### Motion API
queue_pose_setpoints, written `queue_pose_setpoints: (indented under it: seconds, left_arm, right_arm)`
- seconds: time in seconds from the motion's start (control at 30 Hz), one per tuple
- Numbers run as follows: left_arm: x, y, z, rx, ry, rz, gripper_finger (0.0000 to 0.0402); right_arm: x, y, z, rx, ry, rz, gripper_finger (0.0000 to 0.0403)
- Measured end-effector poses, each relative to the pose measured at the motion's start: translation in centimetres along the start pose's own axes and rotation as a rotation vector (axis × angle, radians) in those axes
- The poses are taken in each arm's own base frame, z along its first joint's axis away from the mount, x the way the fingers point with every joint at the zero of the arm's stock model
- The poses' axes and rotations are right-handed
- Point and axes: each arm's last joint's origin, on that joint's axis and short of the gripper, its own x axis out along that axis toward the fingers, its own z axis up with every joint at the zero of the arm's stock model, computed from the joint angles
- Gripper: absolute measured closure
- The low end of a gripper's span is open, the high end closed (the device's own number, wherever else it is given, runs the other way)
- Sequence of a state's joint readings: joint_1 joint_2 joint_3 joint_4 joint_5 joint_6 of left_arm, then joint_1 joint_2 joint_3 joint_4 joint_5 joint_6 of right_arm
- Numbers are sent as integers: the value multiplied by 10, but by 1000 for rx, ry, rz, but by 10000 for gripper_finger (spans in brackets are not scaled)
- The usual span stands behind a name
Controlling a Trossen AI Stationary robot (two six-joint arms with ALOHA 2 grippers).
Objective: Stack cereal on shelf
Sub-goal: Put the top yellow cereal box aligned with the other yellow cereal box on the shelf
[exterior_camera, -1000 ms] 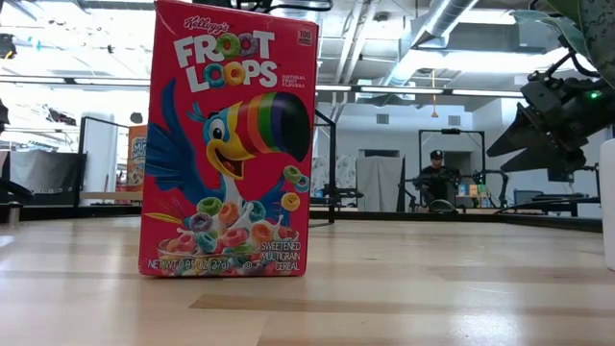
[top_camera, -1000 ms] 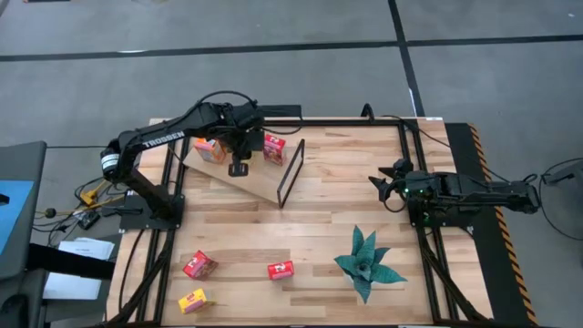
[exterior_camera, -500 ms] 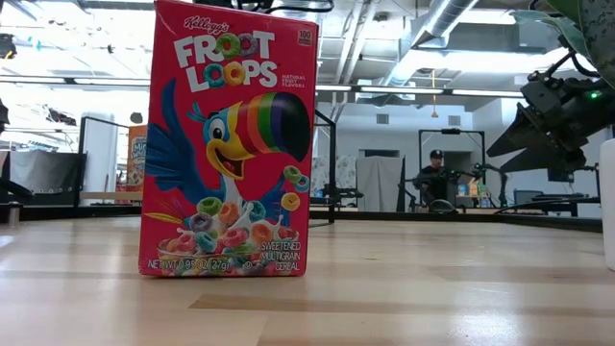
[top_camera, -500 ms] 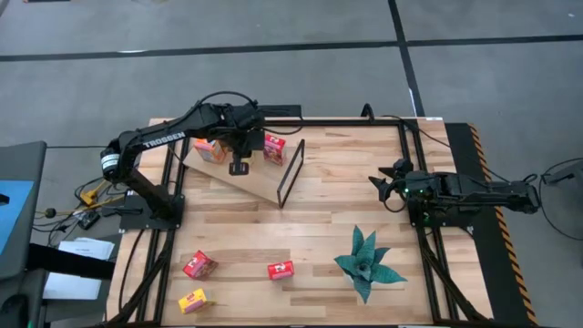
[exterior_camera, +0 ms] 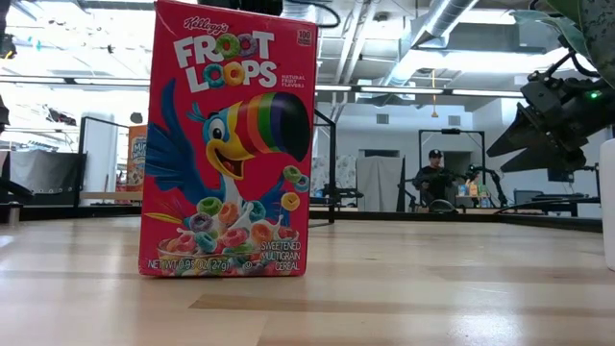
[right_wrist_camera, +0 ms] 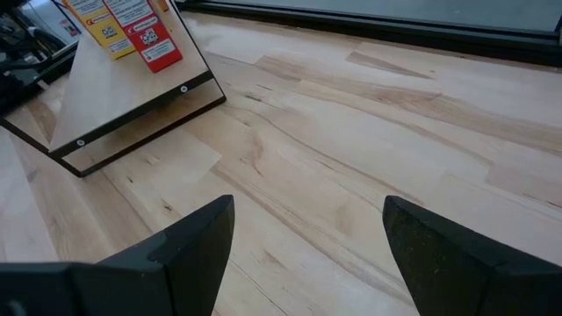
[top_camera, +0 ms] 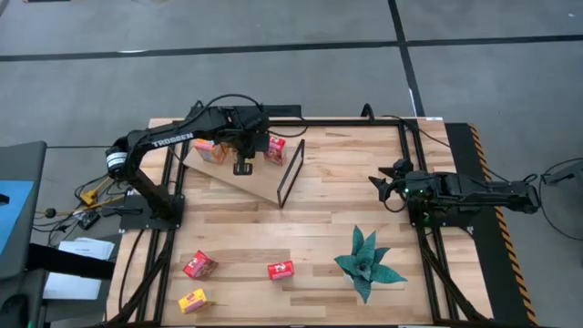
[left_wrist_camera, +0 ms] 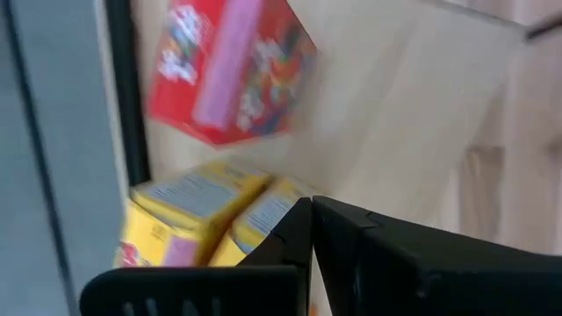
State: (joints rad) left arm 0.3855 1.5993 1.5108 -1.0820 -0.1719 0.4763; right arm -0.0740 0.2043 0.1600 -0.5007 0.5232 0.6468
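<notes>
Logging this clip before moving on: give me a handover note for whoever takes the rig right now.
Left gripper: shut, empty, over the shelf.
Right gripper: open, parked at the table's right side.
Done: an orange cereal box and a red cereal box are on the shelf.
Left: the Froot Loops box, another red box and a yellow box are on the table's near edge.
</notes>
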Motion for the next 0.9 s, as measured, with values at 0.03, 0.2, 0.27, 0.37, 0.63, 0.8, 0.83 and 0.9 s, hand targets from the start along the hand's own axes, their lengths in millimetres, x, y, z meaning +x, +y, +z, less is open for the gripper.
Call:
queue_pose_setpoints:
  seconds: [0.03,0.2,0.27,0.37,0.63,0.8,0.83,0.9]
  left_arm:
    - [0,0,2,-2,-12,6,401]
    - [1,-1,2,6,1,-6,401]
    - [2,-1,2,7,6,-5,401]
    - [2,0,1,16,22,27,401]
    - [3,5,-3,6,45,44,401]
    - [3,7,-4,0,54,57,401]
    - [3,7,-4,-2,60,68,401]
    - [3,8,-4,-6,73,101,401]
  right_arm:
    - [0,0,0,0,0,0,86]
    - [0,0,0,1,-1,1,86]
    - [0,0,0,1,-1,1,86]
    - [0,0,0,0,-1,1,86]
    - [0,0,0,-1,-1,0,86]
    - [0,0,0,-4,-1,0,86]
    - [0,0,0,-4,-1,0,86]
    - [0,0,0,-4,-1,0,86]
